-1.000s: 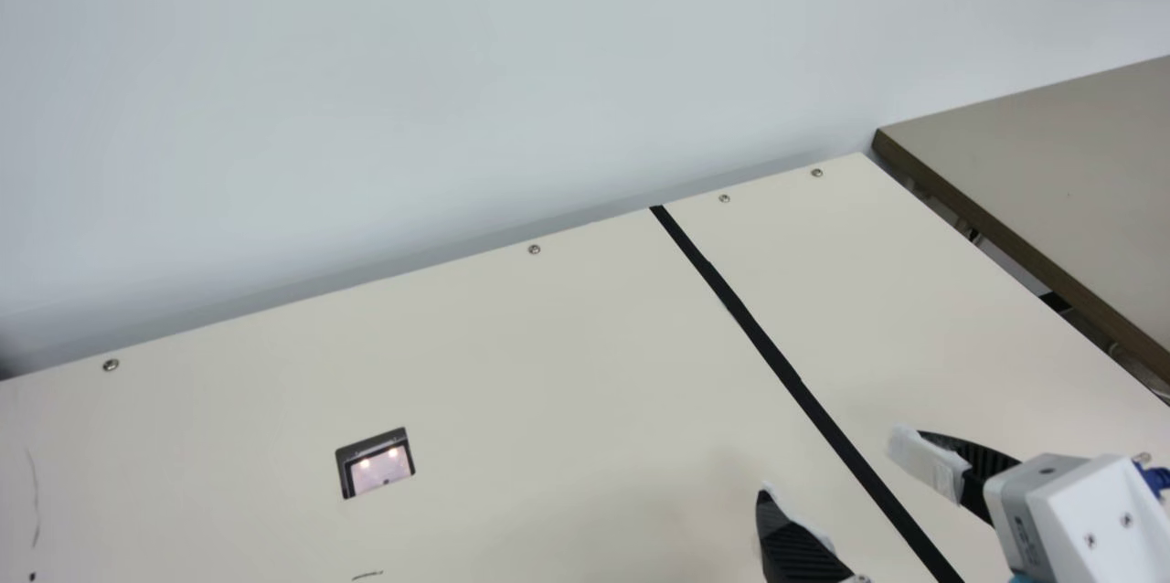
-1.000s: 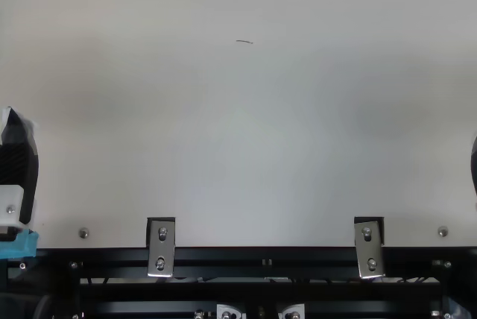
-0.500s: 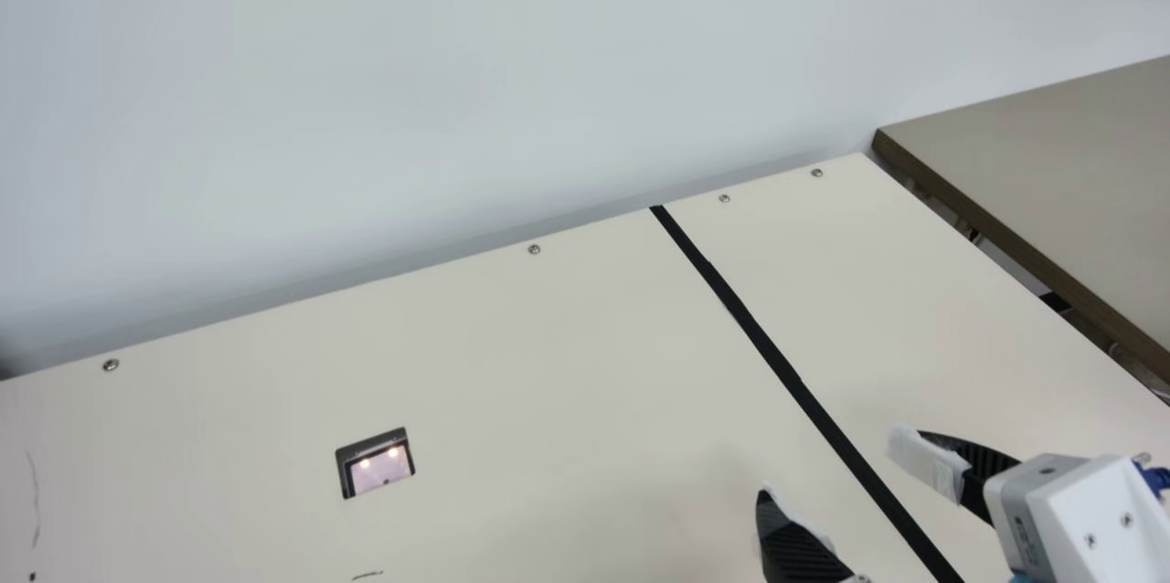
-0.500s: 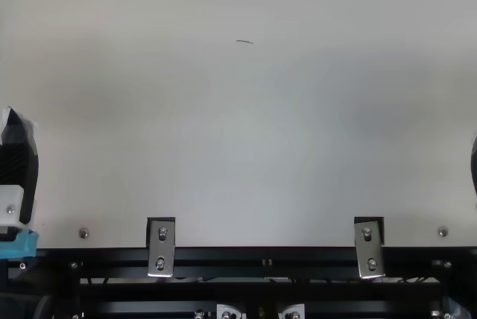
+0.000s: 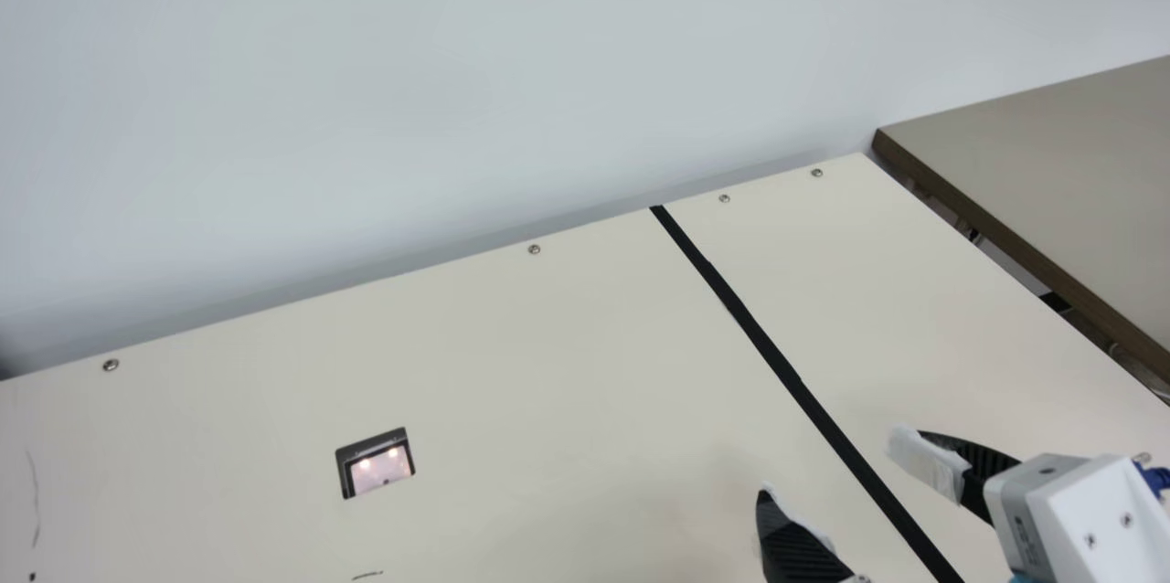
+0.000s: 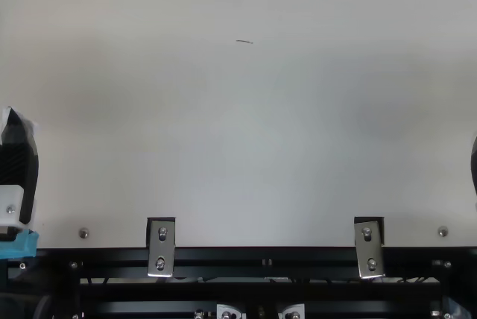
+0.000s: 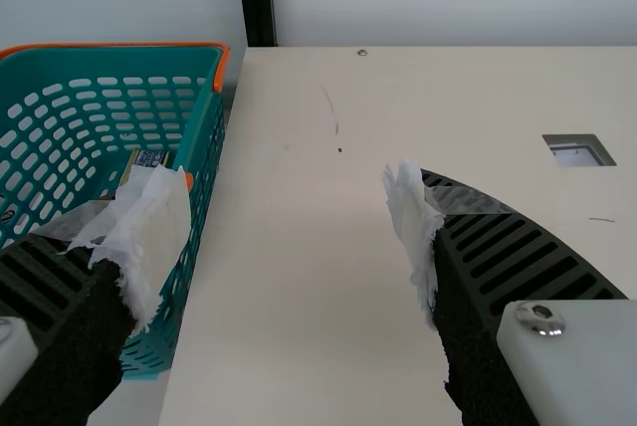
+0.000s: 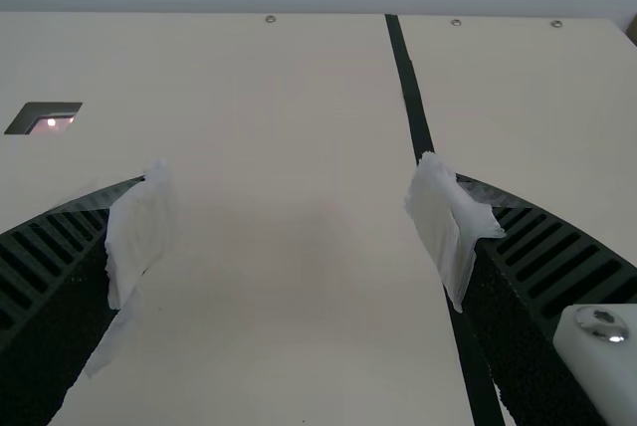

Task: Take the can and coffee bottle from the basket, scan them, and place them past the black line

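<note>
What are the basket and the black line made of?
The basket looks like smooth plastic, teal with an orange rim: its sides are thin and full of neat, even holes, as if moulded. The black line is probably dull sticky tape, because it lies flat with slightly bumpy edges, but it could be paint.

A basket (image 7: 206,147), inset scanner (image 5: 379,471) and bolted rails (image 6: 223,257) suggest a lab's mock checkout.

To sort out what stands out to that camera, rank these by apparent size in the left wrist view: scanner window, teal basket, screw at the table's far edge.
1. Teal basket, by far
2. Scanner window
3. Far-edge screw
</note>
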